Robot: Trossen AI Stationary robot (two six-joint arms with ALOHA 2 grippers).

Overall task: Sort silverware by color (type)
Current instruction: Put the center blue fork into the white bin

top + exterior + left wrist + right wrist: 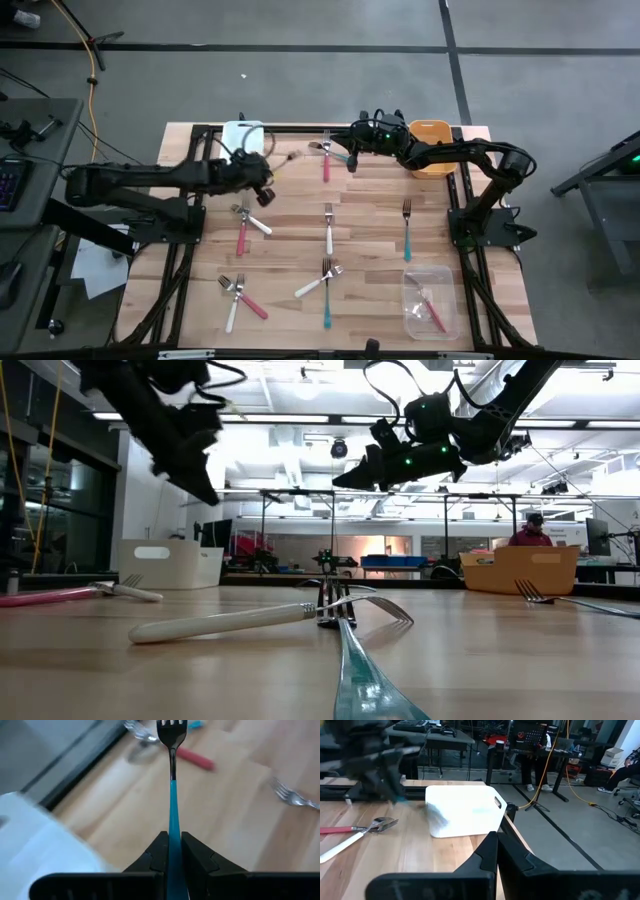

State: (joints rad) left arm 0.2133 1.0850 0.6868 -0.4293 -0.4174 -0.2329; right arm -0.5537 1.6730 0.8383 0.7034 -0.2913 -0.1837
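The wooden slatted table (370, 215) carries three bins. The white plastic bin (243, 137) sits at the far edge just beyond the left gripper (268, 180); what it holds cannot be seen. The orange plastic bin (432, 147) stands at the far edge close beside the right arm, behind the right gripper (352, 152); its contents do not show either. The clear plastic bin (430, 302) lies at the near right, well apart from both grippers, with a red-pink-handled fork (432, 313) inside.

The left gripper is raised above the table, and its fingers (159, 851) are clamped on the teal-blue handle of a dark-tined fork (172, 795), which juts straight ahead from the tips, tines forward.

The right gripper hangs above the far middle of the table with its jaws pressed together on nothing, pointing toward the white bin.

The loose forks lie on the boards: a red-pink one (326, 160) just beside the right gripper, a red-pink and white crossed pair (247, 225) below the left gripper, then a white one (328, 230), a teal one (407, 235), a white and teal pair (323, 284), and a white and red-pink pair (240, 297) nearest the front.
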